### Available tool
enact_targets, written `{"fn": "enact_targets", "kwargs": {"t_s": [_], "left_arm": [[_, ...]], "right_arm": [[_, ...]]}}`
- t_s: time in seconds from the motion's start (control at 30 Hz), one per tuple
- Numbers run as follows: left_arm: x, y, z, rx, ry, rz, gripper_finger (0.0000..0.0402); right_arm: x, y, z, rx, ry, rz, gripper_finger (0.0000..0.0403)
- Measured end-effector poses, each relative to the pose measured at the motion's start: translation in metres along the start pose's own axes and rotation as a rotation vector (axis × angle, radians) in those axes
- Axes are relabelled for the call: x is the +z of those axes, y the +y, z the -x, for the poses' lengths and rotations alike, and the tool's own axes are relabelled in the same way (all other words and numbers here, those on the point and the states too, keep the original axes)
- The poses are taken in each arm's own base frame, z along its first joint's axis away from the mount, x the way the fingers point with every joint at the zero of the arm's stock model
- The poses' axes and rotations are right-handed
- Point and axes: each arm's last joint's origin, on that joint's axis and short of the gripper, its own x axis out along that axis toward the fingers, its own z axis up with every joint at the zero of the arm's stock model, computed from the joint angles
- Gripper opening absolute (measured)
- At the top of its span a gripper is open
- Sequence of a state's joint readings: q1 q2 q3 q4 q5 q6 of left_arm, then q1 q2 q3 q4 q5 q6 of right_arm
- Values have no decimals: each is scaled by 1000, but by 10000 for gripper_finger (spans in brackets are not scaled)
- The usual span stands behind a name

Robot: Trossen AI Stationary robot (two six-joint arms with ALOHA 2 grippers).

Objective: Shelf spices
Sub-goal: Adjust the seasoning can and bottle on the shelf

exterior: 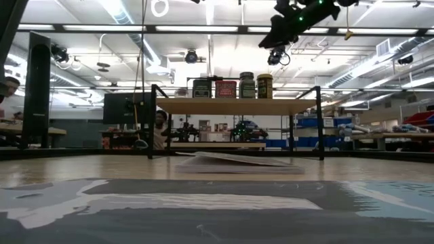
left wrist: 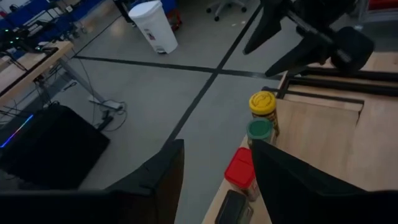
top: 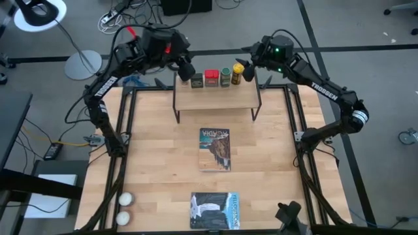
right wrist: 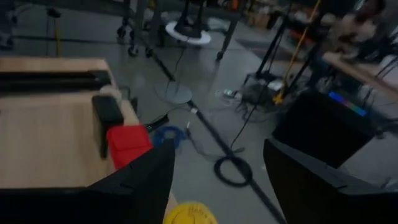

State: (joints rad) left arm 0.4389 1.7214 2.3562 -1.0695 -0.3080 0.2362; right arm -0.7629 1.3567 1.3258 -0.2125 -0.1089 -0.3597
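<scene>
The shelf (top: 215,98), a light-wood board on black legs, stands at the table's far middle. Along its far edge stand a dark square tin (top: 197,80), a red tin (top: 211,78), a green jar (top: 225,76) and a yellow-lidded jar (top: 238,72); the low view shows them upright in a row (exterior: 234,87). My left gripper (top: 186,69) hovers open above and just left of the dark tin, holding nothing (left wrist: 214,186). My right gripper (top: 249,68) hovers open just right of the yellow-lidded jar (right wrist: 189,213), above it, holding nothing (right wrist: 217,180).
Two booklets lie on the tabletop, one at the middle (top: 215,149) and one at the near edge (top: 215,210). Two white balls (top: 124,207) sit at the near left corner. Black rails (top: 128,124) frame the table's sides.
</scene>
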Motion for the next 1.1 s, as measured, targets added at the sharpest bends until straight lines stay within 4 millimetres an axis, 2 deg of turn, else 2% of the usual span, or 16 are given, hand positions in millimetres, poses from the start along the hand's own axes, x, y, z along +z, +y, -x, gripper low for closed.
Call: {"fn": "enact_targets", "kwargs": {"t_s": [0.13, 0.33, 0.63, 0.9, 1.1], "left_arm": [[0, 2, -1, 16, 6, -14, 194], [-1, 2, -1, 19, 7, -13, 193], [-7, 7, -3, 26, 62, -5, 193], [-14, 15, -5, 36, 114, 1, 193], [-15, 18, -6, 33, 116, 8, 193]], "right_arm": [[-10, -8, 2, 33, 52, -21, 245], [-13, -16, 2, 84, 32, -68, 242], [-38, -16, -32, 161, 102, -133, 239], [-53, -19, -47, 188, 145, -163, 237], [-58, -20, -50, 207, 155, -190, 230]]}}
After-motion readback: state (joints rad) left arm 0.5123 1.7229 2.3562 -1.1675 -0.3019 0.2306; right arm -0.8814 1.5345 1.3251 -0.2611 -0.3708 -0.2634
